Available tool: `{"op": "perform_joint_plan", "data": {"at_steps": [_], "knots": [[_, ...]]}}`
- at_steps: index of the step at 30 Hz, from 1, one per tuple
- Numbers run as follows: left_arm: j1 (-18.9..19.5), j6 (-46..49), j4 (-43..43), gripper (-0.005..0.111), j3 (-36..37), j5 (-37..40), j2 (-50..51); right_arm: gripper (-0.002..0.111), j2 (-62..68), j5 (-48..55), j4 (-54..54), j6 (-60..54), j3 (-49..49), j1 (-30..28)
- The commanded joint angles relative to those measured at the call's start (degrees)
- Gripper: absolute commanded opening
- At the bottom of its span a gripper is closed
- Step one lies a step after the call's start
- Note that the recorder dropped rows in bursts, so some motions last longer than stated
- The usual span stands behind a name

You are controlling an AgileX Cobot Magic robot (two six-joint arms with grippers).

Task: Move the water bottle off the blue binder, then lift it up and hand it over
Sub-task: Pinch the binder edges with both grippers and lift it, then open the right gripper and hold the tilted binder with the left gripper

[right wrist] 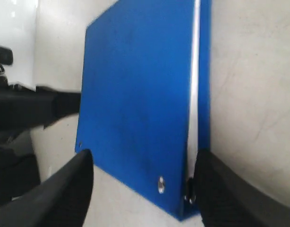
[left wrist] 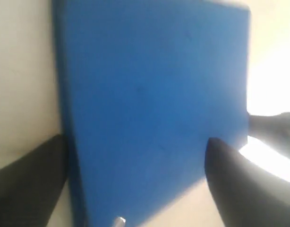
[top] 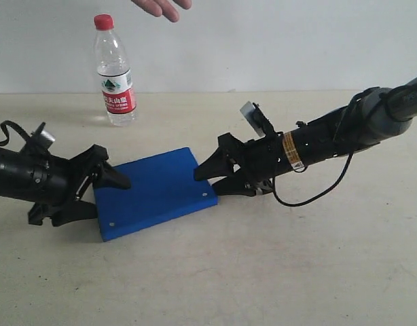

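The water bottle (top: 115, 75) stands upright on the table behind the blue binder (top: 154, 190), apart from it; its red cap and label show. The binder lies flat between both arms. My left gripper (top: 110, 195) is open at the binder's left end, one finger over the cover and one beside its edge. In the left wrist view the binder (left wrist: 154, 94) fills the space between the fingers (left wrist: 31, 184). My right gripper (top: 206, 183) is open at the binder's right end. In the right wrist view the binder (right wrist: 140, 94) lies between the wide fingers (right wrist: 220, 189), riveted corner nearest.
A person's hand (top: 164, 7) hangs at the top edge above the bottle. A pale wall rises behind the tan table (top: 263, 272). The right arm's cable (top: 317, 193) loops down onto the table.
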Motion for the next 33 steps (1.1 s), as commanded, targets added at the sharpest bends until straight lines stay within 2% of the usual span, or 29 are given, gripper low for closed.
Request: {"op": "perform_joint_plan", "data": {"at_steps": [1, 4, 7, 12, 18, 22, 26, 33], "knots": [[-0.2, 8.8, -7.6, 0.066, 0.2, 15.0, 0.1, 0.055, 0.0, -0.4, 0.7, -0.4, -1.0, -0.1], [-0.2, 11.3, -11.2, 0.050, 0.2, 19.1, 0.1, 0.055, 0.0, -0.4, 0.6, -0.4, -1.2, -0.1], [-0.2, 11.5, -11.6, 0.030, 0.2, 21.2, 0.1, 0.055, 0.0, -1.0, 0.4, -0.4, -1.2, -0.1], [-0.2, 13.1, -11.6, 0.006, 0.2, 25.0, 0.1, 0.055, 0.0, -2.3, 0.4, -0.4, -1.2, -0.1], [-0.1, 15.3, -11.0, 0.005, 0.2, 25.0, 0.1, 0.055, 0.0, -5.7, 0.4, -2.5, -1.2, -0.3], [0.8, 15.3, -9.8, 0.005, 0.2, 24.7, 0.1, 0.055, 0.0, -11.6, -3.2, -6.4, -4.3, -3.0], [2.0, 15.3, -10.4, 0.005, 0.2, 26.3, 0.0, 0.056, -1.8, -11.6, -4.1, -3.7, -8.9, -8.6], [2.1, 15.3, -10.9, 0.005, 0.2, 32.6, 0.0, 0.056, -6.3, -11.6, -4.1, -5.6, -15.6, -18.9]]}}
